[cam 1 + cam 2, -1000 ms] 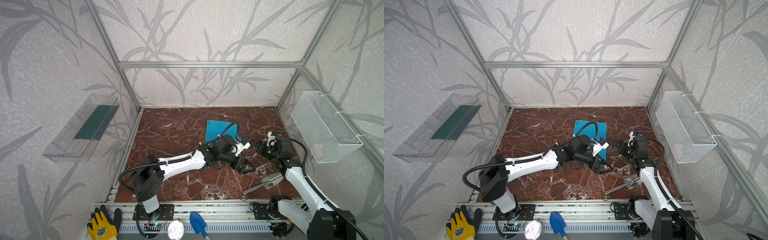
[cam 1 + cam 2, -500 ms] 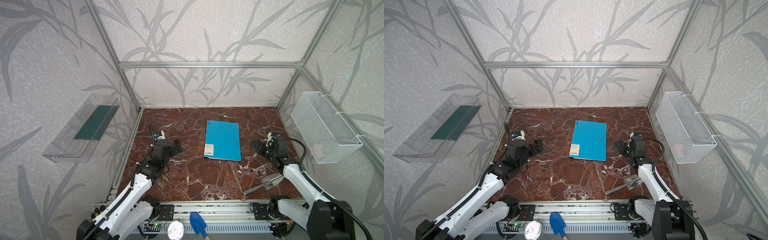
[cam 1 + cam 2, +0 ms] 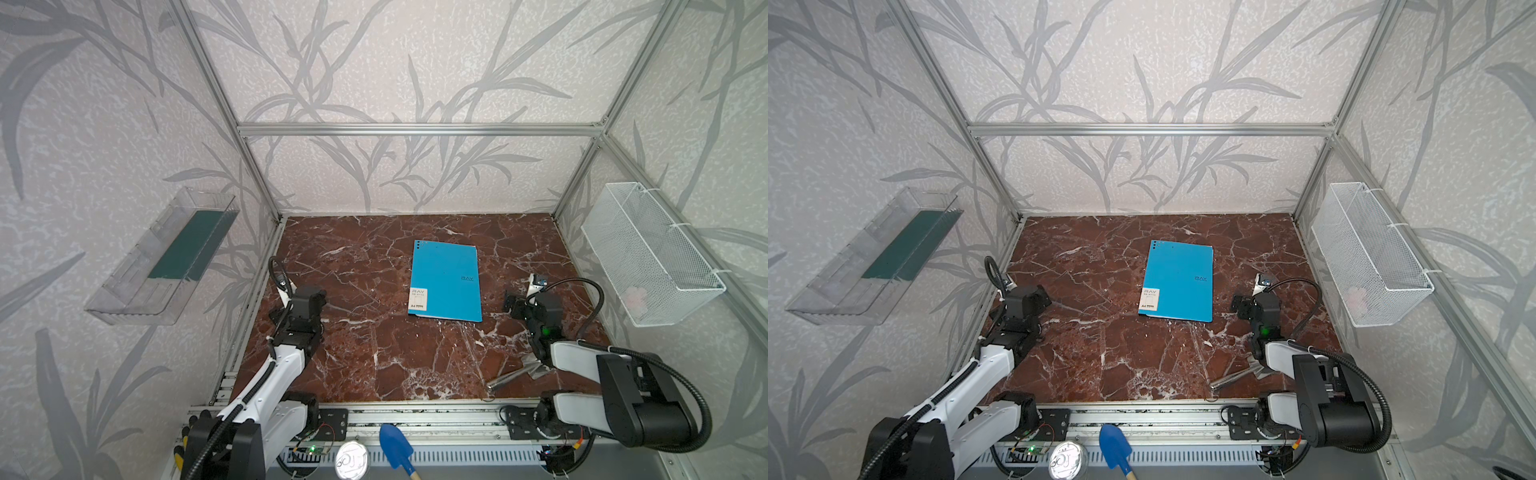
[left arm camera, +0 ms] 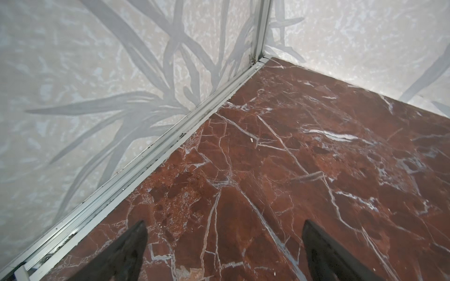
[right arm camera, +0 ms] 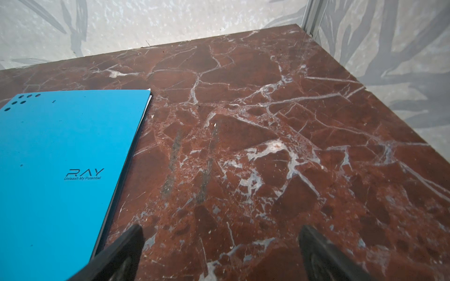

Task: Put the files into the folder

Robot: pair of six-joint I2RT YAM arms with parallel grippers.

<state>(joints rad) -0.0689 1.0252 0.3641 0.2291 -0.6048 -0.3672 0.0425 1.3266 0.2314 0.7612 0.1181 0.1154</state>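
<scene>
Flanking the folder (image 3: 446, 282) low, left gripper (image 4: 224, 222), right gripper (image 5: 220, 226) agape

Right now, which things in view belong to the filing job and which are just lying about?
Job: blue folder, closed on the table; no loose sheets visible.
Lying about: metal tool, blue scoop, tin can, wire basket, clear wall tray.

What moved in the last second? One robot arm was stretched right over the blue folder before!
The left gripper pulled back from above the bright blue flat folder to the left edge of the red-brown marble table. It is open and empty now. The right gripper stayed beside the folder's right edge, open. The folder stayed in the same spot and lies closed.
</scene>
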